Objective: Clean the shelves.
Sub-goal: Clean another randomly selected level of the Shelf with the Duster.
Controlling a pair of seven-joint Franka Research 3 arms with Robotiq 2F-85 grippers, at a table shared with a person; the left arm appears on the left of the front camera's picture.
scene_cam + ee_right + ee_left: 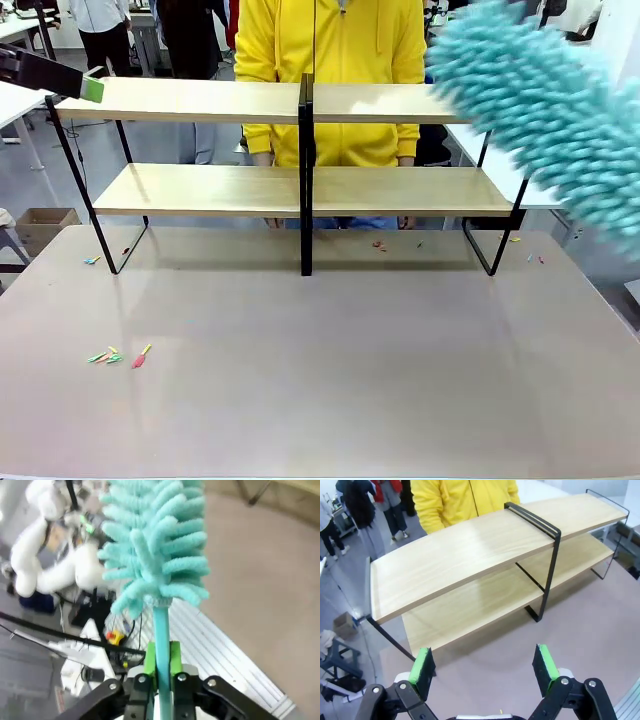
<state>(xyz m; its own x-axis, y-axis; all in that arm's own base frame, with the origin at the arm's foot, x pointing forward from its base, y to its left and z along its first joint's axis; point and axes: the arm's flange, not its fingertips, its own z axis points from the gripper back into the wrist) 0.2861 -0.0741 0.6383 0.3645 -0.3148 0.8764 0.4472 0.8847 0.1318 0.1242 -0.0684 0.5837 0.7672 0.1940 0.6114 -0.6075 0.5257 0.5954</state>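
- Right gripper (161,672): green pads clamped on the thin teal handle of a fluffy teal microfibre duster (545,105), head extending beyond the fingers; judged held so for sweeping board tops.
- The shelves (300,145), a two-tier light-wood rack on a black metal frame, stand on the grey surface (330,370), ahead of and below the left gripper (485,672).
- Left gripper: jaws wide, holding nothing, near the rack's end; judged ready to steady it.
- Small coloured scraps (118,355) lie on the surface.
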